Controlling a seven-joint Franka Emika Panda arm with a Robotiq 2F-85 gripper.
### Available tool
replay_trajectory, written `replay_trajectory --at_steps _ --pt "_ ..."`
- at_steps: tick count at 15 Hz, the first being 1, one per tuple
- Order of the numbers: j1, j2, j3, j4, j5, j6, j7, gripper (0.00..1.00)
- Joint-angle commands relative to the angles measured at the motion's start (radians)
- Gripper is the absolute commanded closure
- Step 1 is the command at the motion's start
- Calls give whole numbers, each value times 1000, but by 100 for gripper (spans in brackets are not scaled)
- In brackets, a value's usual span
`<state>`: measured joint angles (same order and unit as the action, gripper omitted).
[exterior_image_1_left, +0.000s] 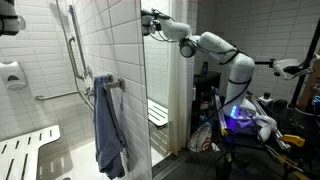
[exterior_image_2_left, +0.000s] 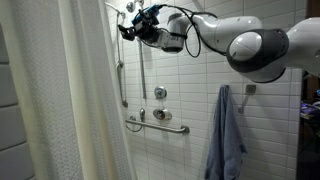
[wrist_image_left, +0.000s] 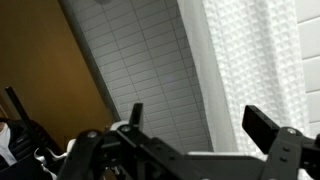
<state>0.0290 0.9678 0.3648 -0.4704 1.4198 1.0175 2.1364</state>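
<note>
In an exterior view we see the white arm (exterior_image_1_left: 215, 45) stretched high across the bathroom, its gripper (exterior_image_1_left: 148, 22) up beside the top edge of the tiled wall (exterior_image_1_left: 45, 30). At this size we cannot tell here how the jaws stand. Lower on that wall a blue towel (exterior_image_1_left: 108, 125) hangs from a hook, a grab bar (exterior_image_1_left: 72, 45) runs up the tiles, and a white slatted bench (exterior_image_1_left: 25, 150) sits at the bottom corner. In an exterior view from the front we find the gripper (exterior_image_2_left: 127, 26) near the top of the frame, just beside the upper edge of the shower curtain (exterior_image_2_left: 60, 100), which hangs down the side of the picture in front of the tiled wall (exterior_image_2_left: 190, 70). Whether they touch we cannot tell. The towel (exterior_image_2_left: 225, 135) hangs well apart from the gripper, and the grab bar (exterior_image_2_left: 122, 80) stands below it. In the wrist view we look past the gripper (wrist_image_left: 195, 118), whose jaws are spread wide with nothing between them. The shower curtain (wrist_image_left: 255, 50), white and textured, fills the space ahead of one jaw, and the tiled wall (wrist_image_left: 150, 60) lies ahead of the other.
</note>
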Motion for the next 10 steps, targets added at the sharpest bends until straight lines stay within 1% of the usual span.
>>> replay_trajectory --at_steps 1,4,10 --pt "63 -27 -64 -21 -52 71 -41 0" --pt "120 -29 -92 -9 -108 143 -77 0" --pt "209 -22 -105 10 -222 233 -146 0"
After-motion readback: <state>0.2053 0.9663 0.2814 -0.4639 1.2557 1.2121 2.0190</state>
